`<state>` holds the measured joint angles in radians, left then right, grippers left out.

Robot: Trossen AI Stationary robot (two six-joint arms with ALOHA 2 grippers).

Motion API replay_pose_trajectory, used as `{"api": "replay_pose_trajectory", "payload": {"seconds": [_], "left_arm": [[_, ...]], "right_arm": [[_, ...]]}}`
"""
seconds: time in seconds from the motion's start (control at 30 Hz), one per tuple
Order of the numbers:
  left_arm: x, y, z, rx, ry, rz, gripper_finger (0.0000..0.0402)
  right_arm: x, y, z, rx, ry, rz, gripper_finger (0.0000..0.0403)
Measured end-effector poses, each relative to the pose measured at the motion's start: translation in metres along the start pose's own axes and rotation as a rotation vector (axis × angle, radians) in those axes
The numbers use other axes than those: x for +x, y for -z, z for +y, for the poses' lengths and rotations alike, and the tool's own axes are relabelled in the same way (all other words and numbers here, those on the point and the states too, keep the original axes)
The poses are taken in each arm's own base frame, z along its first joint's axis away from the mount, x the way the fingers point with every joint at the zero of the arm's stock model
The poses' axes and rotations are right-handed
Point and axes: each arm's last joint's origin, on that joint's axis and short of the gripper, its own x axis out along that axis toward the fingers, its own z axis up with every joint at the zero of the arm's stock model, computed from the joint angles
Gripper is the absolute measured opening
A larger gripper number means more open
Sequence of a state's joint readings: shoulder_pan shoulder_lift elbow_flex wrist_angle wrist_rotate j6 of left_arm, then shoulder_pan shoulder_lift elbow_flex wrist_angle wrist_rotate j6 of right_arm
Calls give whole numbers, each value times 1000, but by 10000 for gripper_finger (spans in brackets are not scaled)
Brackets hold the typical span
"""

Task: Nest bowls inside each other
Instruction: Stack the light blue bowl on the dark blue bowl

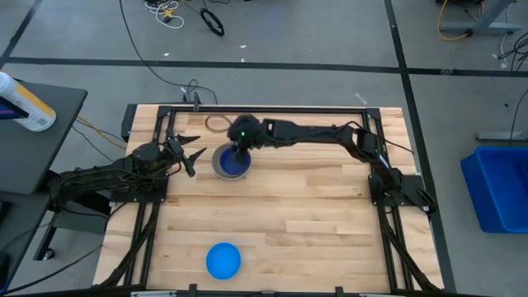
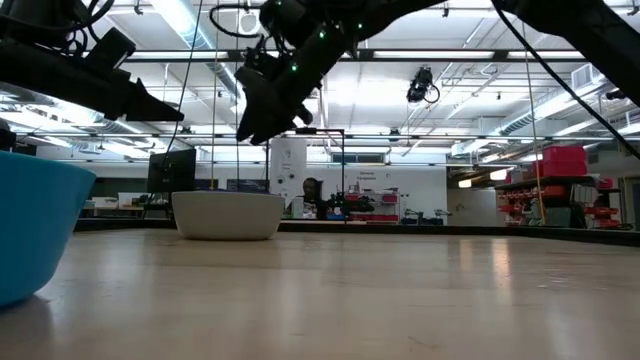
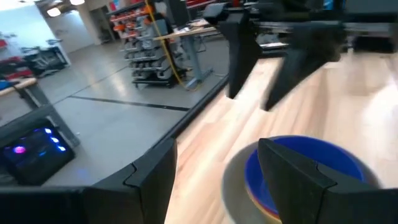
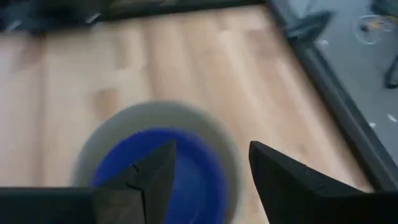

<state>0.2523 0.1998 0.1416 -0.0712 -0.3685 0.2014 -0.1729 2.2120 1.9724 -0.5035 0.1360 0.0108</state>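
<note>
A grey bowl [image 1: 219, 167] stands on its base at the table's far middle, with a dark blue bowl [image 1: 234, 164] nested in it. In the left wrist view a thin yellow-red edge [image 3: 260, 203] shows between the two. A bright light blue bowl [image 1: 223, 260] rests alone near the front edge. My right gripper [image 4: 212, 149] hangs open above the stack [image 4: 163, 169], slanting down, touching nothing. My left gripper [image 1: 196, 155] waits open just left of the stack, pointing at it.
Black frame rails [image 1: 264, 108] run along the table's far edge and both sides. A loop of cable [image 1: 216, 124] sticks out from my right gripper. Bare wood [image 1: 313, 214] spreads between the stack and the light blue bowl. A blue bin [image 1: 499, 186] stands off the table's right.
</note>
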Motion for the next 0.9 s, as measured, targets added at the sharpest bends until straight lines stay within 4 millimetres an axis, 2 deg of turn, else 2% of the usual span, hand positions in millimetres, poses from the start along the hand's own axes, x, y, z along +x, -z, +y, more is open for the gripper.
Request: {"api": "replay_pose_trajectory", "payload": {"seconds": [0.17,0.27,0.33,0.4,0.47,0.53,0.73,0.9], "left_arm": [[0,2,0,5,-16,28,232],[0,3,0,9,-16,37,232],[0,3,0,8,-13,35,232],[0,3,0,8,-11,35,232],[0,3,0,6,-3,33,232],[0,3,-1,5,1,30,232],[0,3,0,0,-2,28,232],[0,2,0,-2,-7,25,232]], "right_arm": [[-14,2,53,-124,-145,-32,207],[-35,-1,84,-222,-198,-127,200],[-52,-2,96,-265,-225,-195,194],[-72,3,93,-276,-214,-216,187],[-93,8,81,-248,-184,-281,180],[-113,23,66,-226,-180,-351,173],[-162,94,23,-125,-249,-591,156],[-191,148,9,-69,-248,-870,146]]}}
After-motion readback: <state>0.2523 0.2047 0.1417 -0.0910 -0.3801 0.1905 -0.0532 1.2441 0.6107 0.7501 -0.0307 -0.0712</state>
